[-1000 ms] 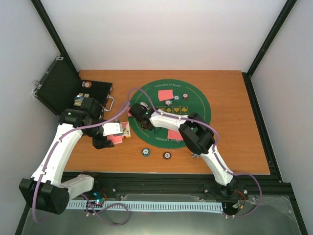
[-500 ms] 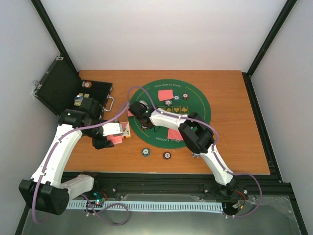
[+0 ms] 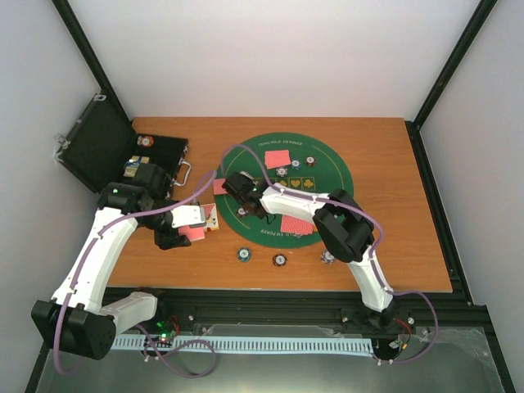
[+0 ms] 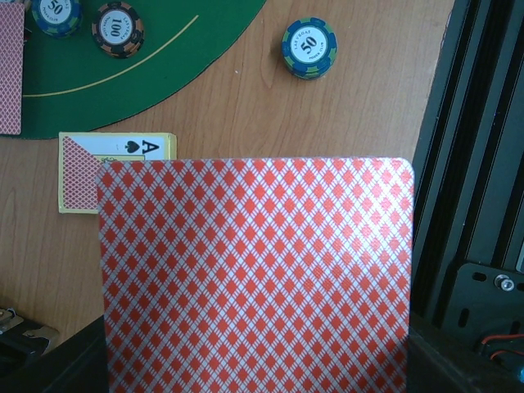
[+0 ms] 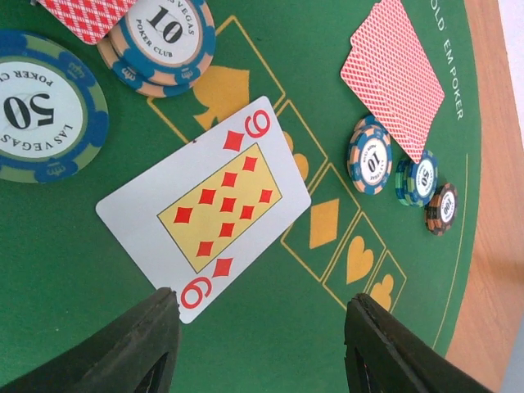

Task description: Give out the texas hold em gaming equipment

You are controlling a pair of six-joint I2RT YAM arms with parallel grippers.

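A red-backed playing card [image 4: 254, 278] fills the lower left wrist view. My left gripper [image 3: 191, 228] holds it, left of the green mat [image 3: 327, 192], and the card hides the fingers. Beyond it a card box printed with an ace [image 4: 123, 147] and a red card-back pattern lies on the wood. My right gripper [image 5: 258, 327] stands open low over the mat's left part. A face-up nine of diamonds [image 5: 205, 201] lies flat just ahead of its left finger [image 5: 131, 352], not between the jaws. Poker chips [image 5: 45, 106] [image 5: 164, 37] sit beside it.
Red-backed cards [image 3: 278, 158] [image 3: 296, 225] and small chip stacks [image 3: 295, 166] lie on the mat. Three chips [image 3: 243, 255] [image 3: 279, 260] or small stacks rest on the wood near the front edge. The open black case [image 3: 98, 151] stands at the back left.
My right gripper has opened and drawn back slightly, leaving the nine of diamonds flat on the mat. The left arm and its card have not moved.
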